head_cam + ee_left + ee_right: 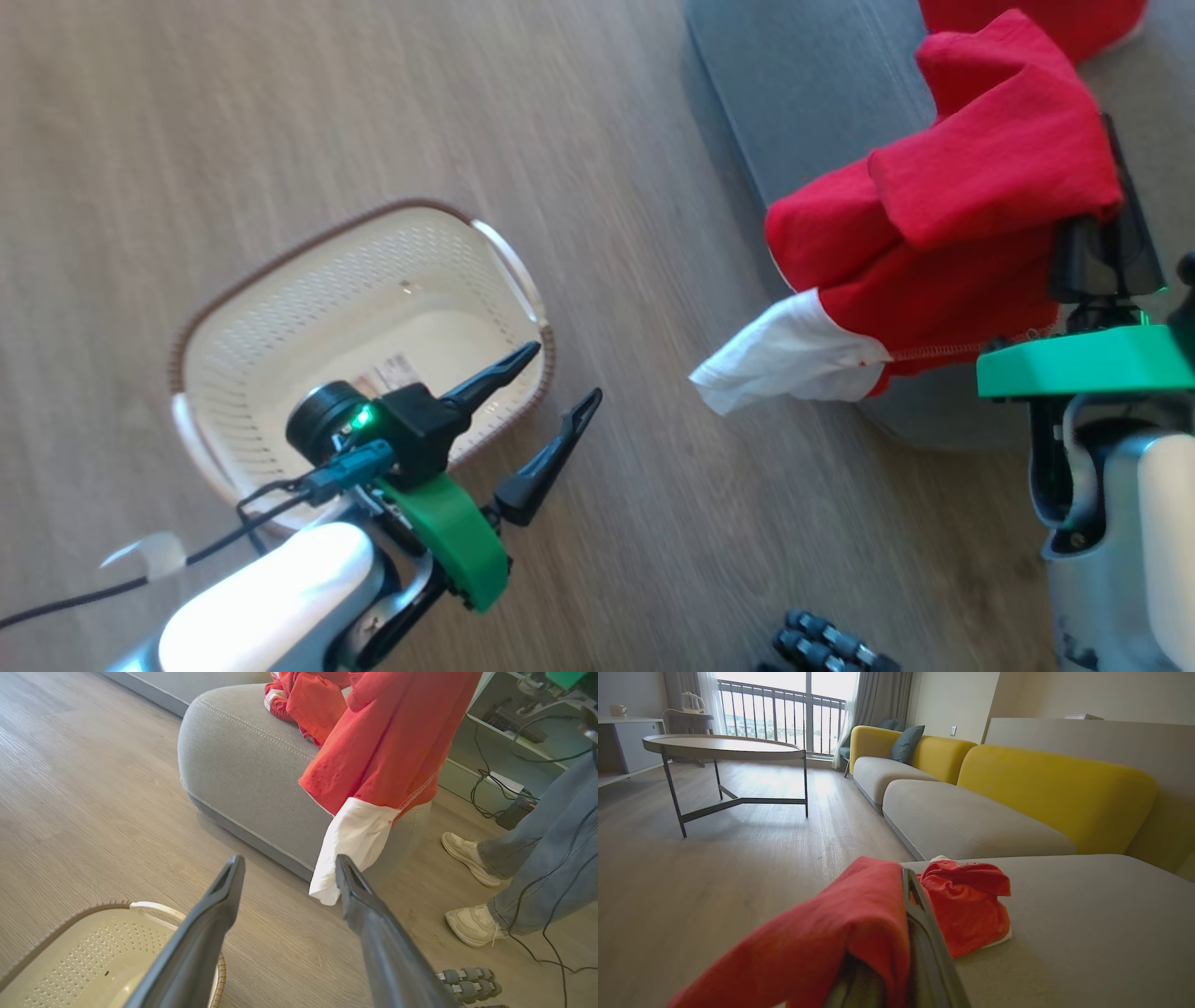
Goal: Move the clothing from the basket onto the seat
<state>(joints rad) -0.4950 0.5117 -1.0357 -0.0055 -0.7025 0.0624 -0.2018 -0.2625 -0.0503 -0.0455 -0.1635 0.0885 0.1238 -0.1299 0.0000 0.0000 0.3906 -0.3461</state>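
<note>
The cream basket point(308, 245) stands on the floor with nothing but a label sticker inside; its rim point(70, 914) sits in the left wrist view's lower left corner. My left gripper point(566, 371) point(289, 861) is open above the basket's right rim, holding nothing. My right gripper point(1111, 177) point(896, 891) is shut on a red garment point(952, 233) point(392, 751) point(840, 933), whose white panel point(794, 359) dangles beyond the grey seat's point(803, 84) point(243, 770) point(1087, 933) edge. The cloth covers the front of one of that gripper's fingers. A second red garment point(1036, 19) point(313, 704) point(971, 905) lies crumpled on the seat.
A person in jeans and pale shoes point(472, 924) stands right of the seat, near cables and a low shelf. One of my grey ribbed base wheels stands on the wooden floor. Further off stand a round table point(724, 746) and a yellow-backed sofa point(1055, 793).
</note>
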